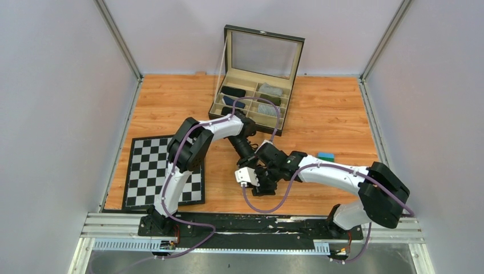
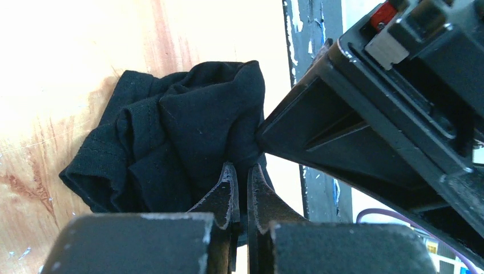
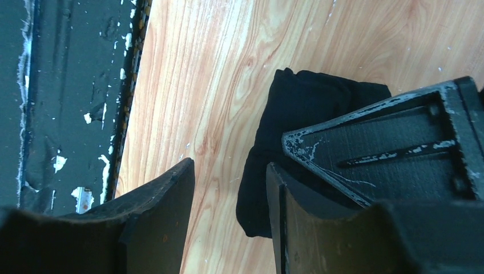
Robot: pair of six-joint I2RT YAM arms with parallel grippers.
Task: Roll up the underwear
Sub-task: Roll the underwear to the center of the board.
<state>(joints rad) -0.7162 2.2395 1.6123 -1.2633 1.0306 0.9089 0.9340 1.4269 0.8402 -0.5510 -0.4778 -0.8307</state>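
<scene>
The underwear (image 2: 182, 131) is a crumpled black bundle on the wooden table, near the front edge between the two arms. My left gripper (image 2: 242, 168) is shut, its tips pinching a fold at the bundle's near side. In the top view the underwear (image 1: 263, 191) lies mostly hidden under both grippers. My right gripper (image 3: 230, 164) stands open over bare wood, and its right finger touches the edge of the underwear (image 3: 302, 108). The left gripper's finger (image 3: 388, 142) fills the right of that view.
An open wooden box (image 1: 257, 97) with compartments holding rolled cloths stands at the back. A chessboard (image 1: 160, 171) lies at the left. A small blue block (image 1: 326, 156) sits to the right. The black base rail (image 1: 257, 222) runs along the near edge.
</scene>
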